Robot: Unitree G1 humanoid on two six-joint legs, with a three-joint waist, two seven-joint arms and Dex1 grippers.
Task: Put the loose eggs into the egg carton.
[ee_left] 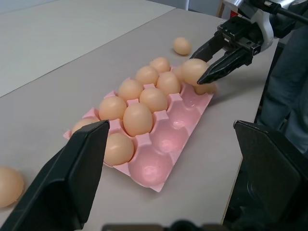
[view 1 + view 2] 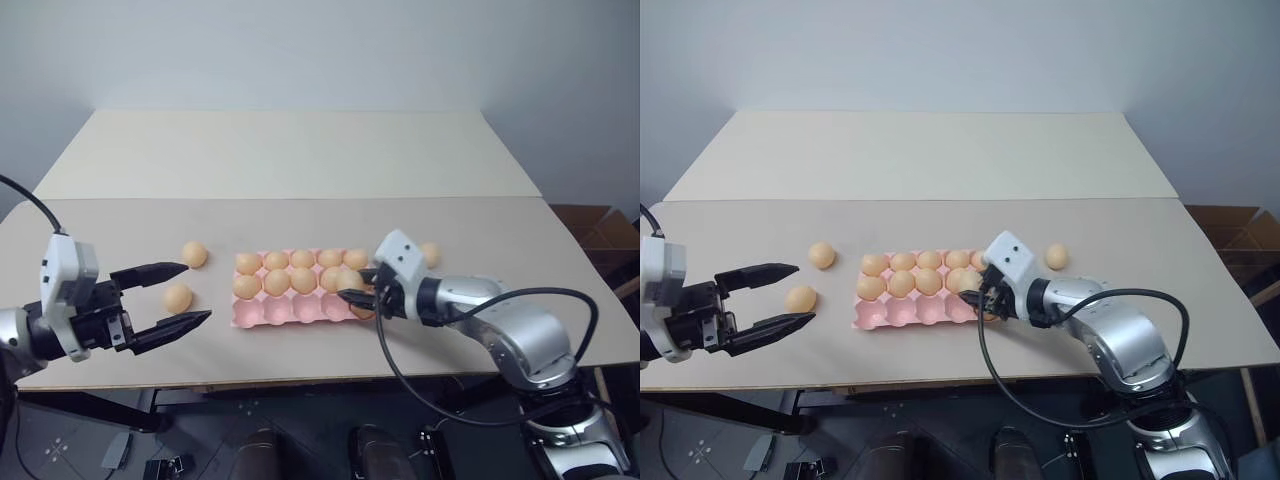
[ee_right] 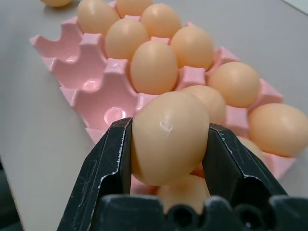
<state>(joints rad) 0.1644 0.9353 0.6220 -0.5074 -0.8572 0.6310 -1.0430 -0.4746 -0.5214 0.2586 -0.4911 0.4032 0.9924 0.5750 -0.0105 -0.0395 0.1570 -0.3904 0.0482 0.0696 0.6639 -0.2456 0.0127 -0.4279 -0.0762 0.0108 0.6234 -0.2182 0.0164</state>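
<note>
Egg carton (image 2: 300, 310), pink, sits on table (image 2: 300, 215) near the front edge, long side parallel to that edge. Back row full w/ five eggs, middle row mostly full; front row cups on the robot's left side show bare pink, exact count unclear since the claw covers the right end.

Right claw (image 3: 168, 144) is clamped on one egg (image 3: 169, 137), both black fingers pressed to its sides. It hangs over the carton's right end, above the filled cups, another egg just beneath it.

Left claw (image 2: 175, 295) spread wide, nothing between its fingers, hovering off the carton's left short edge, apart from it. One loose egg (image 2: 178, 296) lies on the table between its fingertips in the head view; can't tell if any contact. Second loose egg (image 2: 194, 254) a bit farther back, near the carton's left end. Third loose egg (image 2: 1057, 257) rests on the table beyond the right arm, near the carton's right end.

Room: table behind the carton is bare all the way to the far edge. Narrow strip of table between carton and front edge. Seam runs across the table behind the eggs.
</note>
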